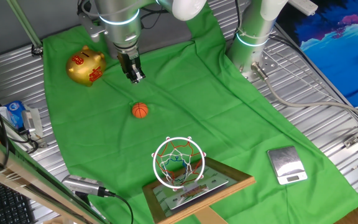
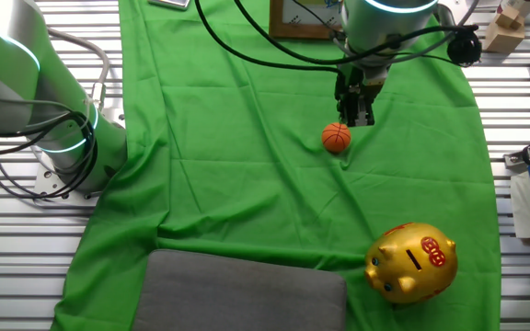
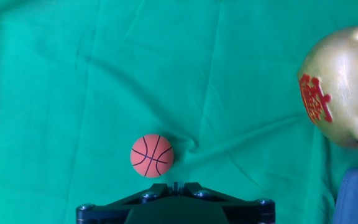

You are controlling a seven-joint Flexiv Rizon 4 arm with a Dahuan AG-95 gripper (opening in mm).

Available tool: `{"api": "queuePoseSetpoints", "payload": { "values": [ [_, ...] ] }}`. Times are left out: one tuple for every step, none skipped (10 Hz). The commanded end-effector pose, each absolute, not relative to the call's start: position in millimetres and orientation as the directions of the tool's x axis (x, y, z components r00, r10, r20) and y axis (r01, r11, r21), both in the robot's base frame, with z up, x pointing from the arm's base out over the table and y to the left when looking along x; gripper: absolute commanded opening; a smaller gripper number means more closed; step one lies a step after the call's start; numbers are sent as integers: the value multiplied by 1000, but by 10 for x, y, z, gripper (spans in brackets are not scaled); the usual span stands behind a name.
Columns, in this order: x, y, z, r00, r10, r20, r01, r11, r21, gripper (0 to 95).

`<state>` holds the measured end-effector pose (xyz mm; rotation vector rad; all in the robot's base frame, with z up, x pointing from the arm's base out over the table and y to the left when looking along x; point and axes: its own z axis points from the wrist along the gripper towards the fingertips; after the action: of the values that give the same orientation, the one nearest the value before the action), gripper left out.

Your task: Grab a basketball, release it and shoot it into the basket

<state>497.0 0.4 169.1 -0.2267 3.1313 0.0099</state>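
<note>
basketball [image 1: 140, 111] lies free on the green cloth [image 1: 185, 93], at 10 o'clock from the basket [image 1: 178, 162] | likely light, round, prone to roll; pinch across its middle | pincer [image 1: 134, 76] hovers above, at 11 o'clock, empty; opening unclear | piggy bank [image 1: 87, 66] well apart

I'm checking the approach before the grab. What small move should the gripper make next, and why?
Probably a short shift toward the basketball to centre over it, then straight down. The gripper hangs above the green cloth, holding nothing, and the ball lies free on the cloth, a little off the fingers' line in the hand view. The hoop can wait.
</note>
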Motion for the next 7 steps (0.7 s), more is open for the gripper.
{"api": "queuePoseSetpoints", "payload": {
  "values": [
    [4943, 3, 1685, -957, -289, -2, -289, 957, 5, 0],
    [4942, 3, 1684, -953, -302, -2, -302, 953, 5, 0],
    [4936, 3, 1684, -945, -328, 1, -328, 945, 5, 0],
    [4936, 2, 1684, -928, -373, 4, -373, 928, 5, 0],
    [4940, 1, 1679, -903, -430, 2, -430, 903, 7, 0],
    [4950, -6, 1650, -859, -513, -3, -513, 858, 14, 0],
    [4963, -15, 1609, -820, -572, -6, -572, 820, 15, 0]
  ]
}}
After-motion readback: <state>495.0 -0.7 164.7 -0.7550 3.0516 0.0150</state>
